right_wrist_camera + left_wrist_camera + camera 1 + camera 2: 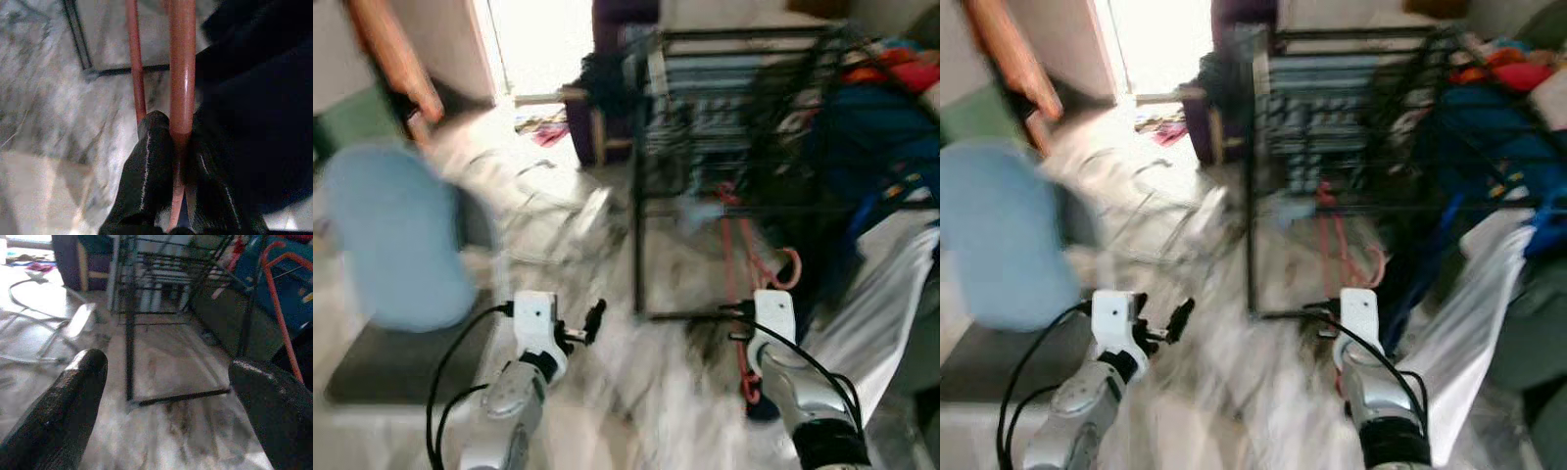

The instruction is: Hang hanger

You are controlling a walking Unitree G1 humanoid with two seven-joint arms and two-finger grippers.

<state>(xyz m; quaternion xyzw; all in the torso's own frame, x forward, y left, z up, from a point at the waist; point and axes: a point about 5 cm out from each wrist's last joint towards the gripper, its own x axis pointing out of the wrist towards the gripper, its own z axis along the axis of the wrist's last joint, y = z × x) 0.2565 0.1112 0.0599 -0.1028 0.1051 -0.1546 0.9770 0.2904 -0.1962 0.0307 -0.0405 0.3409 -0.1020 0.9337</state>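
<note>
Right gripper [178,147] is clamped on the red hanger [182,68], pads pinching one thin rod of it; a second rod runs alongside, outside the pinch. In the head views the hanger stands up from that gripper, its hook [790,266] out to the right, just near of the black wire rack [734,108] on the far right. Left gripper [166,382] hangs out front with fingers spread wide and nothing between them, aimed at the rack's lower bar [183,396] on the marble floor [636,392].

Risks, judged from this:
- Head views are smeared, so the robot looks to be moving; a swing of the body could knock the hook against a rack wire and twist the hanger
- Grip is on a single smooth rod, so the hanger could rotate or slip down in the pinch
- Clothes heaped on the right [876,117] and the white sheet [881,294] lie near the right arm and could snag it
- Wire items on the floor at left [538,211] are a trip hazard if it steps that way
</note>
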